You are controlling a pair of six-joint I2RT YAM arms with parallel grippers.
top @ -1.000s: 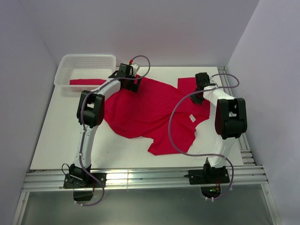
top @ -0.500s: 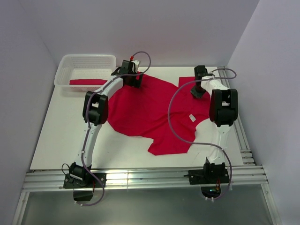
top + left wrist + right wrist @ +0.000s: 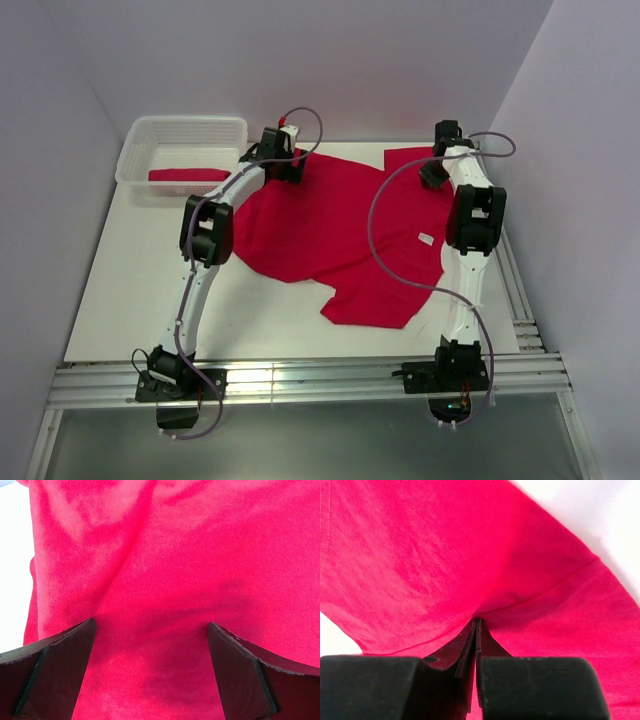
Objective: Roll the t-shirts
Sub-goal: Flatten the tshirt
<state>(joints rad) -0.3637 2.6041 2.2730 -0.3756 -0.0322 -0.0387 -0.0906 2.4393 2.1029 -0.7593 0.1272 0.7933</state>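
Where the right end effector (image 3: 476, 623) clamps, the t-shirt (image 3: 445, 555) sits — pinched.

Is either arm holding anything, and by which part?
The right gripper is shut on the spread t-shirt, pinching a fold at its far right edge. The left gripper is open over the cloth, holding nothing.

Left arm (image 3: 190, 290) and right arm (image 3: 462, 300): white tubular links, black joint housings. Grey-purple cable (image 3: 371, 235) looped along each. Bases (image 3: 160, 375) black. Left gripper (image 3: 151, 625) fingers dark, wedge-shaped; right gripper (image 3: 476, 621) fingers black, blocky.
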